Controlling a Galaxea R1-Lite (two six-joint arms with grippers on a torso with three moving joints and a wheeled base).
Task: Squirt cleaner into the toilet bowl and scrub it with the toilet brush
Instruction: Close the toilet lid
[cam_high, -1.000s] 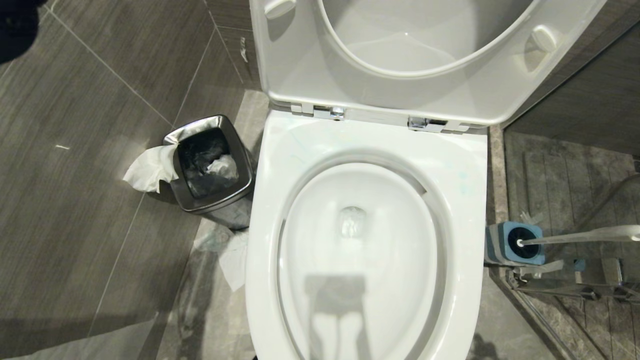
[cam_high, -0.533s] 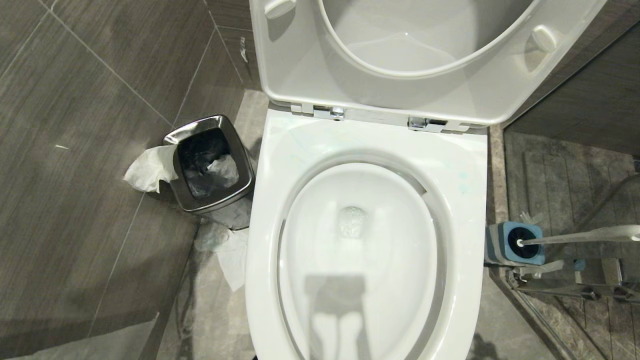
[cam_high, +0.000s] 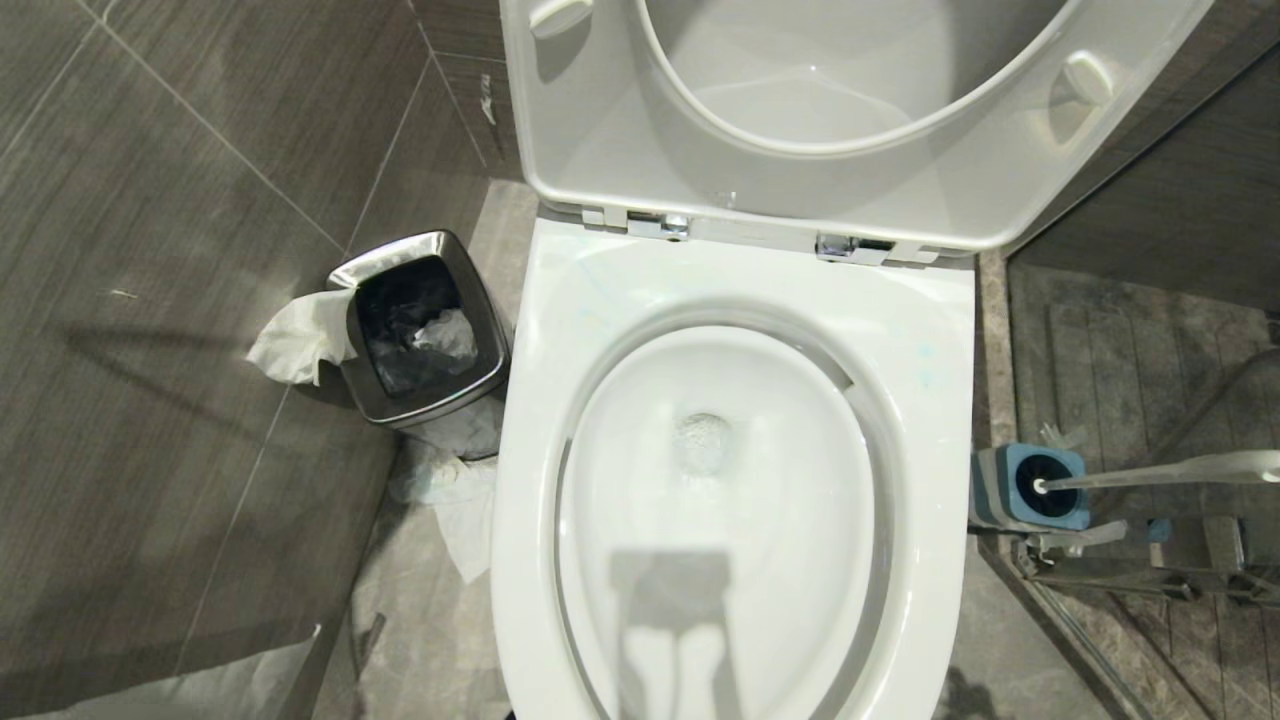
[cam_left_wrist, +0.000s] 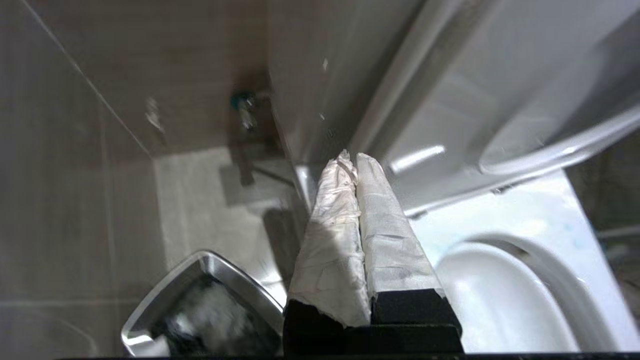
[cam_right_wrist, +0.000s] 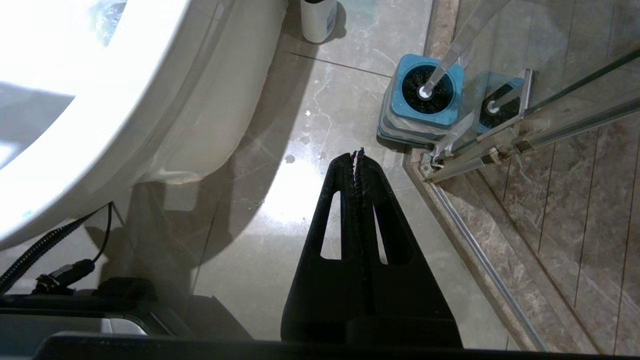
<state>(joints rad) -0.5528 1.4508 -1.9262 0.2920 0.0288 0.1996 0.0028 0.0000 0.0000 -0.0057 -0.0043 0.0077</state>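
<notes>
Hanging empty with wrapped jaws together, the left gripper (cam_left_wrist: 350, 162) has left the head view; toilet brush (cam_high: 1150, 472) remains in its holder (cam_high: 1000, 495), toilet bowl (cam_high: 930, 330) unscrubbed.

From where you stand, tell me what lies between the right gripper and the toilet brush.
Only bare marble floor. The right wrist view shows the right gripper, shut, short of the toilet brush standing in its blue holder.

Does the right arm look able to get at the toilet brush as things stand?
Probably yes: the right tool, shut and empty, hangs above bare floor near the brush standing in its holder. Nothing lies between, though the glass door frame crowds one side.
</notes>
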